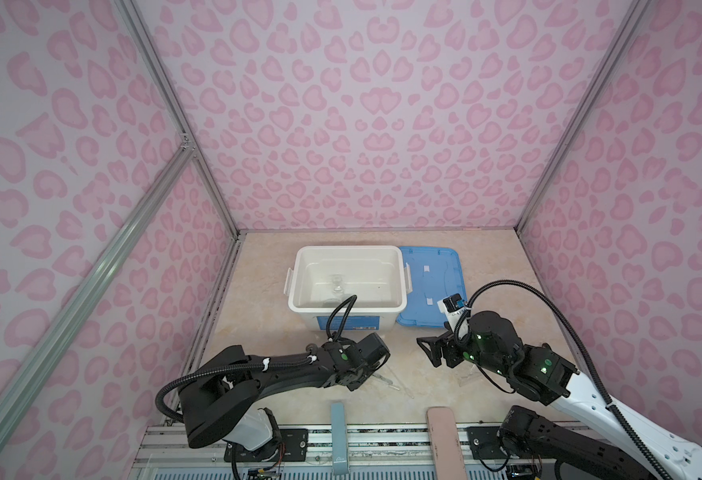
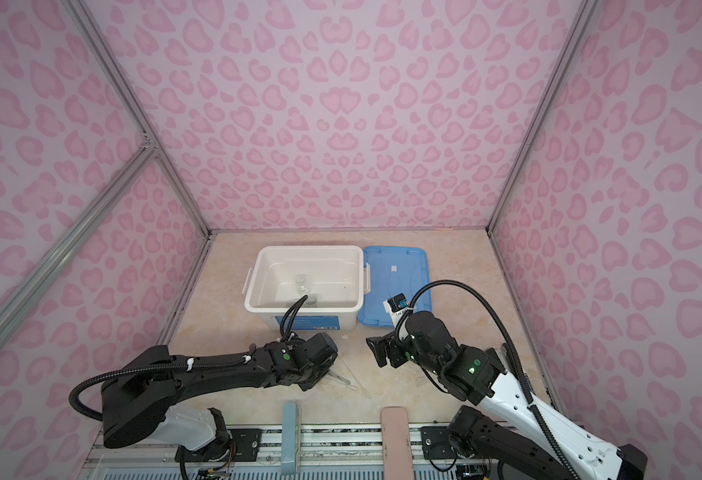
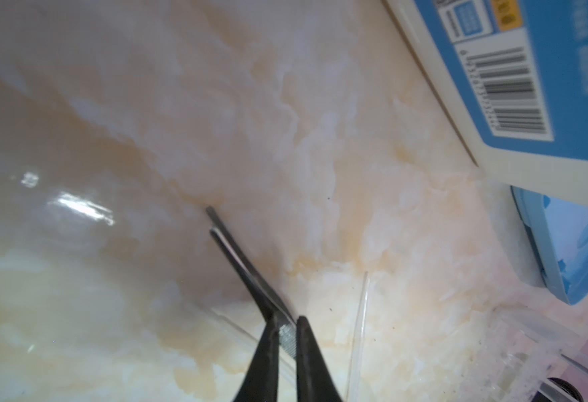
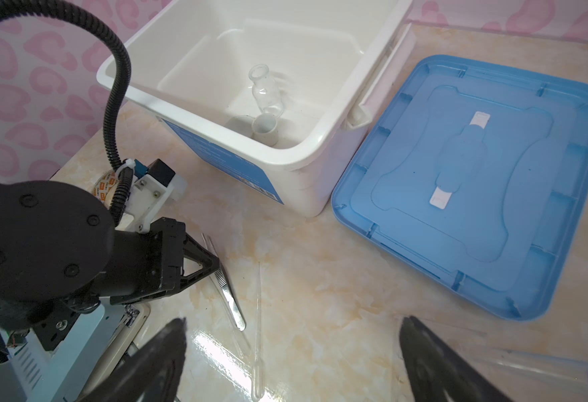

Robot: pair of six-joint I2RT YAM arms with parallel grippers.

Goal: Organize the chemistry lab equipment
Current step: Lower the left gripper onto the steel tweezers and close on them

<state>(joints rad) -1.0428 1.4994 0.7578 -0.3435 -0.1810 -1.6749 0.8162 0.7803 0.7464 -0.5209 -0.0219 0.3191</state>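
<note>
Chemistry lab equipment is only partly packed away. Inside the white tub (image 4: pixel 303 188), a clear glass flask (image 4: pixel 266 92) stands upright. A small white dish (image 4: pixel 265 129) sits just beside it, near the tub's front wall. A second pale round shape next to that dish may be another dish, though it is too dim to be sure. The blue lid (image 4: pixel 477 181) lies flat on the desk (image 4: pixel 320 243) just beside the tub, so the tub is not yet closed.

The rest lies on the desk in front of the tub. The left gripper (image 3: pixel 285 323) has its fingers narrow on the ridged grip of the metal tweezers (image 4: pixel 228 296), not yet pinching them. The tweezers appear to rest on the desk, not lifted. A thin clear pipette (image 4: pixel 258 313) lies just beside them. A long clear blue-capped tube (image 4: pixel 571 370) lies well apart from the tub, on the lid's side.

The right gripper (image 4: pixel 294 319) hovers in front of the tub with its fingers spread wide, holding nothing.

By my reading, the job is less than half done. The tweezers, the pipette and the tube have yet to go into the tub, and the lid probably goes on last.
</note>
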